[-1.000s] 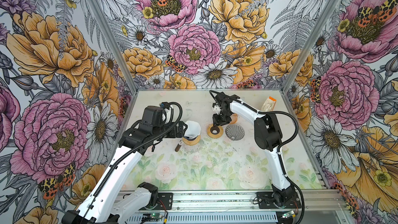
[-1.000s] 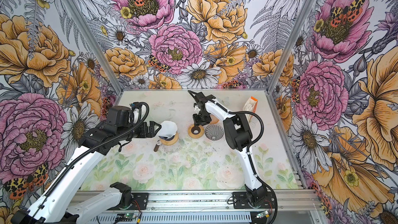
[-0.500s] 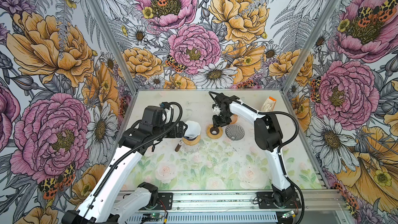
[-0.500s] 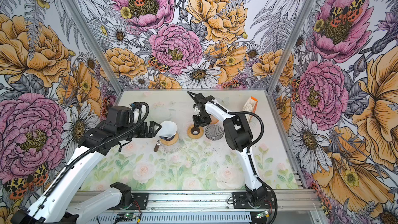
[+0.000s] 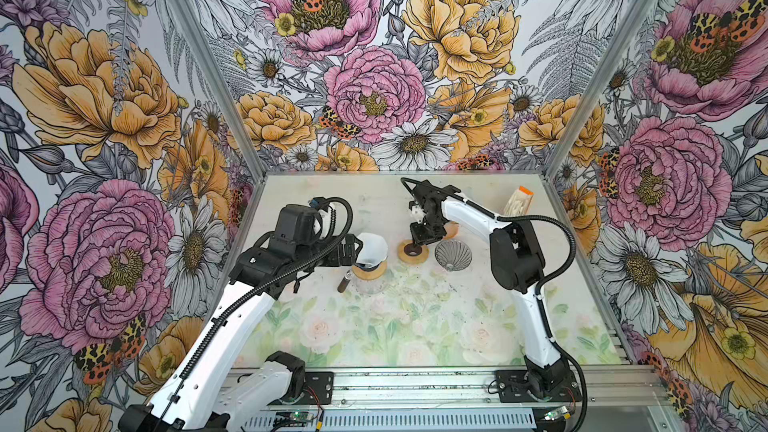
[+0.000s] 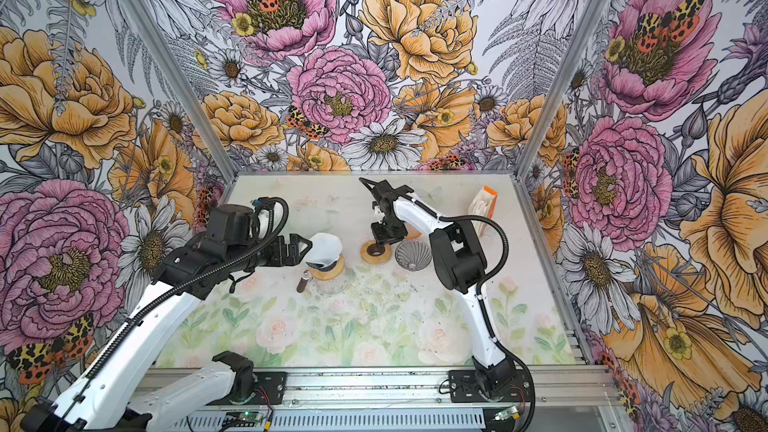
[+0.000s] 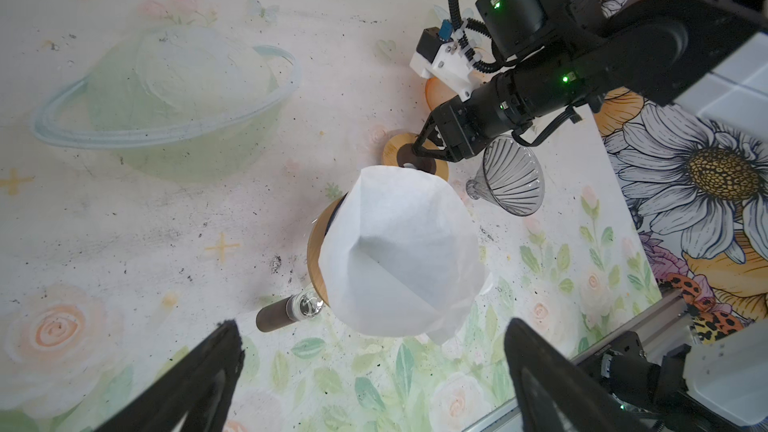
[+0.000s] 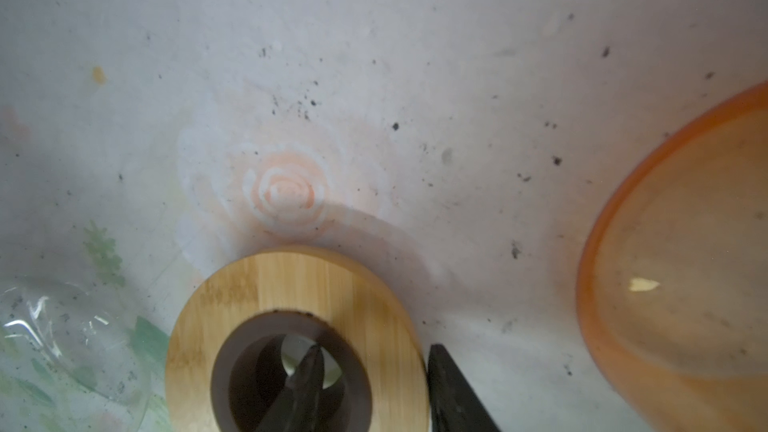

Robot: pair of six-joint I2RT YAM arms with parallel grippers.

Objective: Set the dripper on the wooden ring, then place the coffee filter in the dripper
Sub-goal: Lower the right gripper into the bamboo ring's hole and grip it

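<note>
just ahead of the left fingers point(image 7: 216, 351), which stand spread wide with nothing held, the white coffee filter point(image 7: 399, 255) sits opened into a cone in a wooden collar point(image 7: 318, 251) on top of a glass carafe point(image 6: 328, 284). its near edge comes about level with the fingertips, and whether it touches them cannot be told. a brown handle point(image 7: 272, 317) sticks out from the carafe to one side of these fingers. well beyond the filter from the left fingers, the right fingers point(image 8: 449, 392) point down at a second wooden ring point(image 8: 291, 284) that lies flat on the tabletop point(image 8: 374, 76). one finger is inside its dark centre hole and the other is just outside its rim, so they are apart and straddle the ring's wall. the inner one shows a gap to the wall, so no firm clamp is seen. just beside the right fingers, on the side away from the filter, the ribbed glass dripper point(image 5: 453, 253) stands upright on the tabletop, holding no filter. past the right fingers an orange bowl point(image 8: 685, 243) rests near the ring. in both top views a filter box point(image 5: 519, 203) stands well apart from both sets of fingers at the far right.
</note>
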